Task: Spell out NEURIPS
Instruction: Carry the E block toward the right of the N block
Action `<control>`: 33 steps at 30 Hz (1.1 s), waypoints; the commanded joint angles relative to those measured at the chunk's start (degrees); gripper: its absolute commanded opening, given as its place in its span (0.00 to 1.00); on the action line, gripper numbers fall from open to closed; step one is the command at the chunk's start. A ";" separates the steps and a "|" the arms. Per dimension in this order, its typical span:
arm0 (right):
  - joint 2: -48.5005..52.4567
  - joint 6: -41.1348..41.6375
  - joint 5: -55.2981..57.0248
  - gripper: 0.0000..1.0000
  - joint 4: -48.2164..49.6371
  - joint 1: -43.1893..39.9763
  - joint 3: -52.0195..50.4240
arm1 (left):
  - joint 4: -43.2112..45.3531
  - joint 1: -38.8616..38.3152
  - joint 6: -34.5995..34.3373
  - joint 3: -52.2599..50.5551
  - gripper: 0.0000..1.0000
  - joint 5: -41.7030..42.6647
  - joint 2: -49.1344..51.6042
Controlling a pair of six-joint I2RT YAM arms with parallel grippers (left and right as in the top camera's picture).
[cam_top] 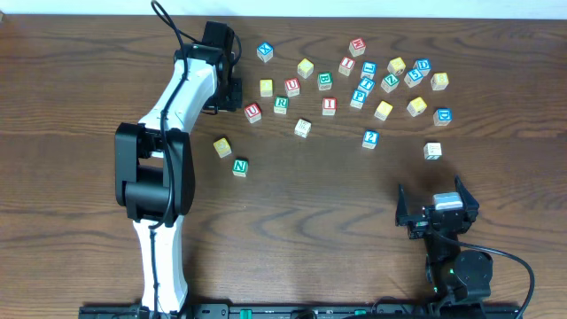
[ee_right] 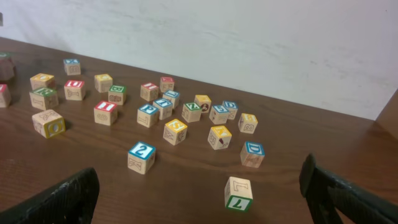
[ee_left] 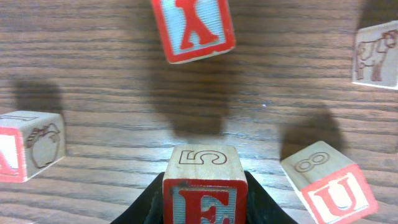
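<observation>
alphabet cubes [cam_top: 303, 128]: roughly 27 | arms [cam_top: 168, 111]: 2 | table [cam_top: 310, 235]: 1

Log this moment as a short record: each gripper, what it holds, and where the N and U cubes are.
left gripper: jaws against both sides of the small wooden cube with a red E
right gripper: jaws wide open, nothing between them
small wooden cube with a red U: beside the E cube, not touching
small wooden cube with a green N: next to a yellow-faced wooden cube, apart from the other cubes
word: not yet spelled
</observation>
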 commanded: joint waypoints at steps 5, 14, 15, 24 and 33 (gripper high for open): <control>-0.28 -0.39 -0.02 0.99 -0.22 -0.52 -0.09 | -2.34 -0.09 -0.94 1.29 0.26 2.82 -5.86; -0.28 -0.39 -0.02 0.99 -0.22 -0.52 -0.09 | -7.50 -0.15 -3.63 1.27 0.14 2.99 -15.30; -0.28 -0.39 -0.02 0.99 -0.24 -0.52 -0.09 | -8.24 -0.35 -3.74 1.27 0.12 2.97 -16.50; -0.28 -0.39 -0.02 0.99 -0.24 -0.52 -0.09 | -11.65 -5.14 -4.92 -2.38 0.11 -0.94 -25.49; -0.28 -0.39 -0.04 0.99 -0.22 -0.52 -0.09 | -6.40 -9.79 -8.63 -17.75 0.09 -2.01 -35.76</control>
